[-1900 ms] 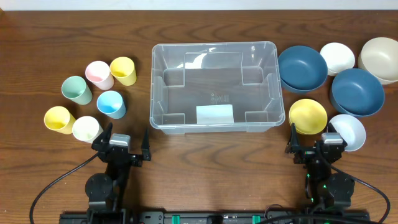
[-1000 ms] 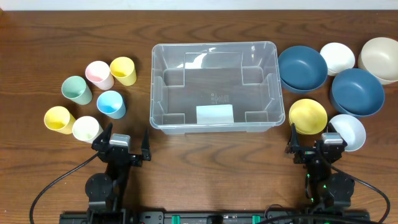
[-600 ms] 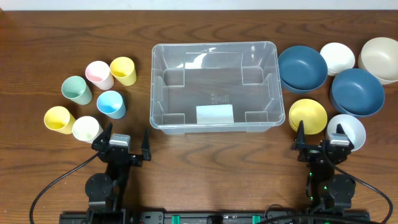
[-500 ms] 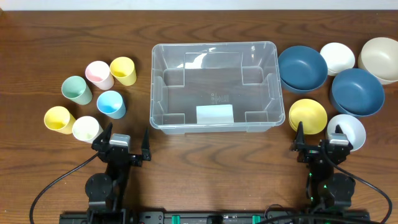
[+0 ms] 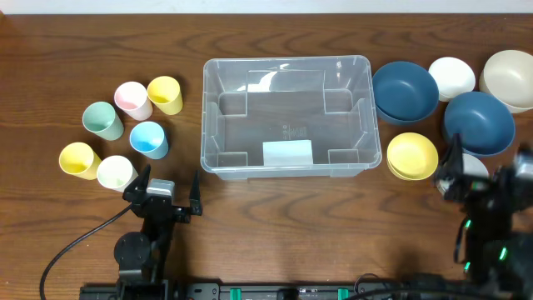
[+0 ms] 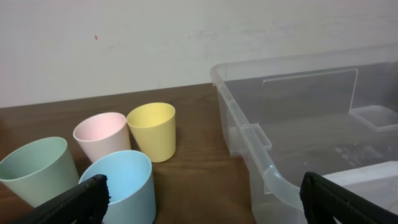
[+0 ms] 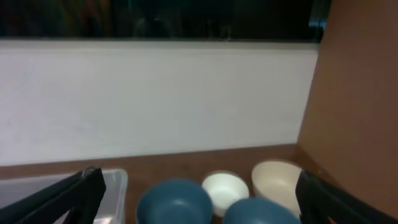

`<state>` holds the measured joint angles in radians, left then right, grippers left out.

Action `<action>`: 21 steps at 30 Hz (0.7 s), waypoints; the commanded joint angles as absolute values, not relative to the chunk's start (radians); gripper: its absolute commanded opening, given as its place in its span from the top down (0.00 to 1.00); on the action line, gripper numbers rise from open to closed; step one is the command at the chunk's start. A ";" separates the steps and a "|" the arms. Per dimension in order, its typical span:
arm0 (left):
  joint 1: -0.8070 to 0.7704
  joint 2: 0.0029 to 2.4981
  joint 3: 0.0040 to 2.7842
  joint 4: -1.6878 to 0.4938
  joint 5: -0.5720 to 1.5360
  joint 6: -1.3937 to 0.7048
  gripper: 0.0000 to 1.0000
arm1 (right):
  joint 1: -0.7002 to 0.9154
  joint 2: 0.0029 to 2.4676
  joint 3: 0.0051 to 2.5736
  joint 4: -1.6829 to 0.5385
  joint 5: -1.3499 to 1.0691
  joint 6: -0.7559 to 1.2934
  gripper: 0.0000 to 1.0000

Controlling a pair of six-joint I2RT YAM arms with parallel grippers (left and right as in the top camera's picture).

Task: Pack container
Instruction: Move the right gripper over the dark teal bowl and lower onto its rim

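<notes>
The clear plastic container (image 5: pixel 283 117) stands empty at the table's middle, its white label at the near wall. It also shows in the left wrist view (image 6: pixel 298 124), and one corner shows in the right wrist view (image 7: pixel 115 180). My left gripper (image 5: pixel 166 193) is open and empty near the front edge, left of the container; its fingertips frame the left wrist view (image 6: pixel 202 199). My right gripper (image 5: pixel 487 171) is open, empty and blurred, raised over the pale bowl (image 5: pixel 470 165), which it mostly hides. Its fingers frame the right wrist view (image 7: pixel 199 199).
Several cups stand left of the container: green (image 5: pixel 102 120), pink (image 5: pixel 132 100), yellow (image 5: pixel 165 94), blue (image 5: pixel 149 138), yellow (image 5: pixel 79 159), white (image 5: pixel 115 172). To the right are bowls: dark blue (image 5: pixel 405 90), white (image 5: pixel 451 77), cream (image 5: pixel 510 79), dark blue (image 5: pixel 478 121), yellow (image 5: pixel 412 156).
My right arm has risen and swung to the right, from the front edge to over the pale bowl. The left arm, the container, cups and bowls have not moved.
</notes>
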<state>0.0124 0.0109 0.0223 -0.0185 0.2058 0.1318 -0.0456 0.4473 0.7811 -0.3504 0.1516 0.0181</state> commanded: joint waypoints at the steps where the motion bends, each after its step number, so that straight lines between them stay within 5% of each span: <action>1: 0.019 0.005 0.004 -0.052 0.218 0.138 0.02 | -0.077 0.686 0.954 -0.466 0.159 0.033 0.01; 10: 0.019 0.005 0.004 -0.052 0.218 0.138 0.02 | -0.111 1.224 1.480 -1.061 0.048 0.033 0.02; 18: 0.019 0.005 0.004 -0.052 0.218 0.138 0.02 | -0.114 1.361 1.485 -1.182 -0.091 0.073 0.01; 21: 0.019 0.005 0.004 -0.051 0.218 0.138 0.02 | -0.137 1.381 1.485 -1.167 -0.002 0.239 0.01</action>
